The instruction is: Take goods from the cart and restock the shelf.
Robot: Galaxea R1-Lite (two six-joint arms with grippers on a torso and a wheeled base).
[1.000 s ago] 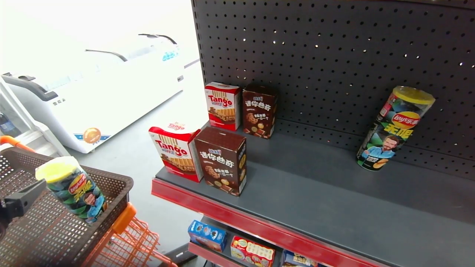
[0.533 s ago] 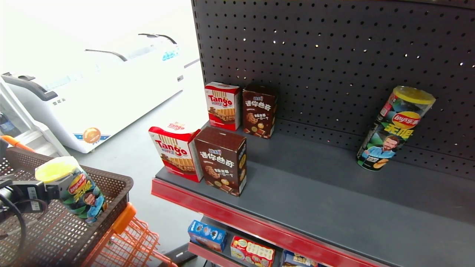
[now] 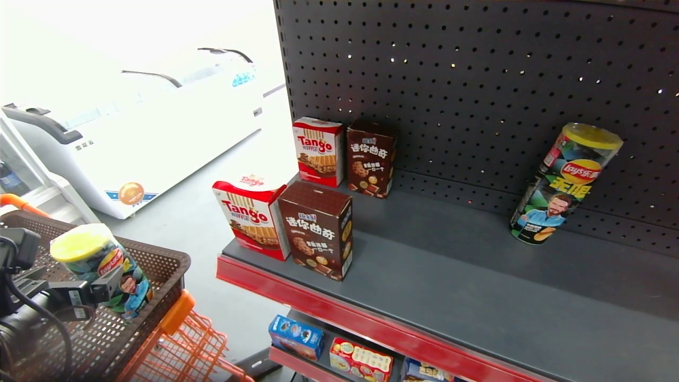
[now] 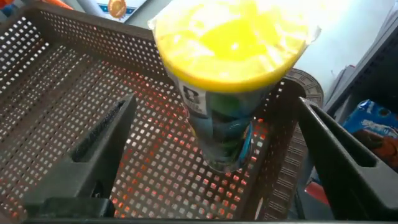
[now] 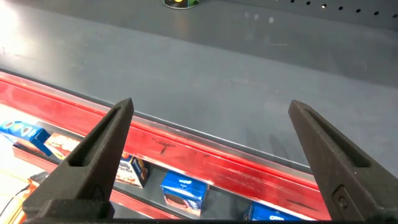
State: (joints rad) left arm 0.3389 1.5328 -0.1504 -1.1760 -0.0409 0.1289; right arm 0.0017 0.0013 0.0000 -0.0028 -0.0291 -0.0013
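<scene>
The left pincer (image 4: pixel 214 106) is spread wide with nothing gripped; the chip can (image 4: pixel 230 74) is located between its fingers, clear of both, standing in the cart basket (image 4: pixel 56 68). The can's long axis is oriented roughly vertical, the yellow lid pointed up toward the pincer's wrist. The right pincer (image 5: pixel 211 109) is likewise spread wide and empty, above the shelf (image 5: pixel 249 81) front edge.

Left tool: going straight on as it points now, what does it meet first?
The chip can in the basket, dead ahead of the left tool, centred between its open fingers; distance unclear.
</scene>
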